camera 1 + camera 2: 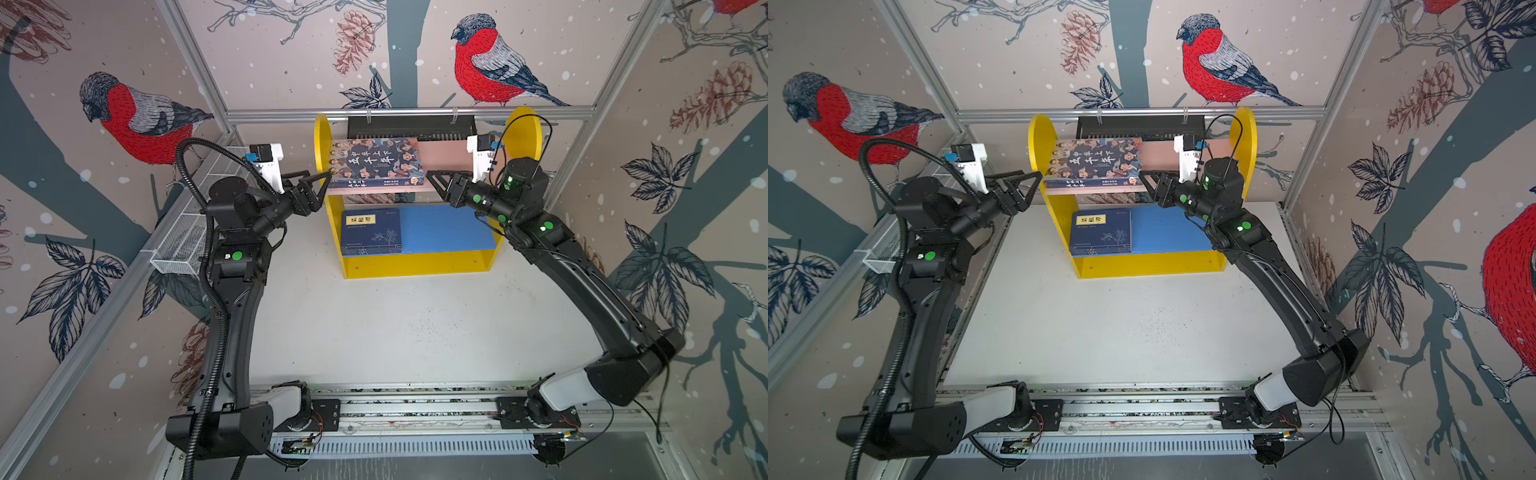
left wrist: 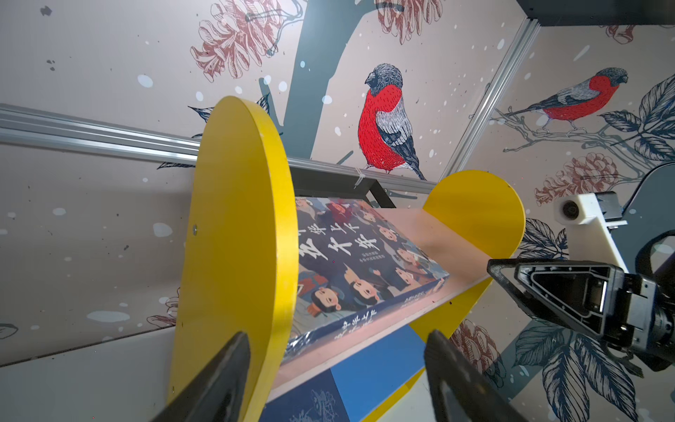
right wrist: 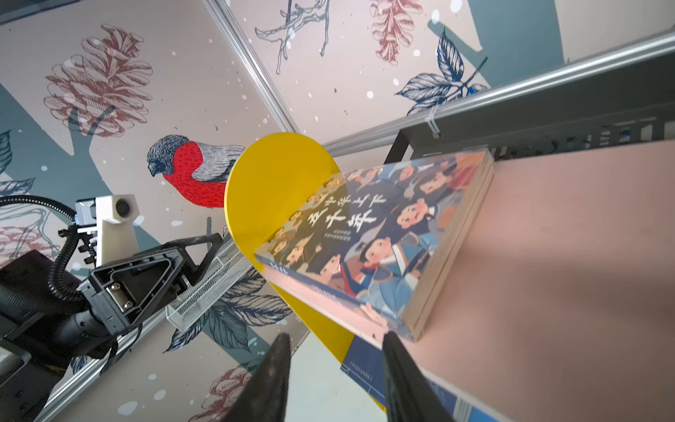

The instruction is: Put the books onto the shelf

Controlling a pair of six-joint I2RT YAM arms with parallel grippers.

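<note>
illustrated book (image 3: 369, 234), page edge, right wrist

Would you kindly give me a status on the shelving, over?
Left gripper open, right gripper open, both empty at the shelf. Illustrated book flat on pink upper board; navy book on blue lower board. Nothing in the way.

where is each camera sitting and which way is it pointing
Top views: high above the robot's base, looking down and forward over the table to the shelf; both arms, left hand and right hand show.
Left wrist: behind the left hand's fingers, facing the shelf's yellow side and the big book; right hand visible.
Right wrist: behind the right hand's fingers, facing the big book on the pink board; left hand visible.
Shared: all show shelf and big book; each wrist view catches the opposite hand.
</note>
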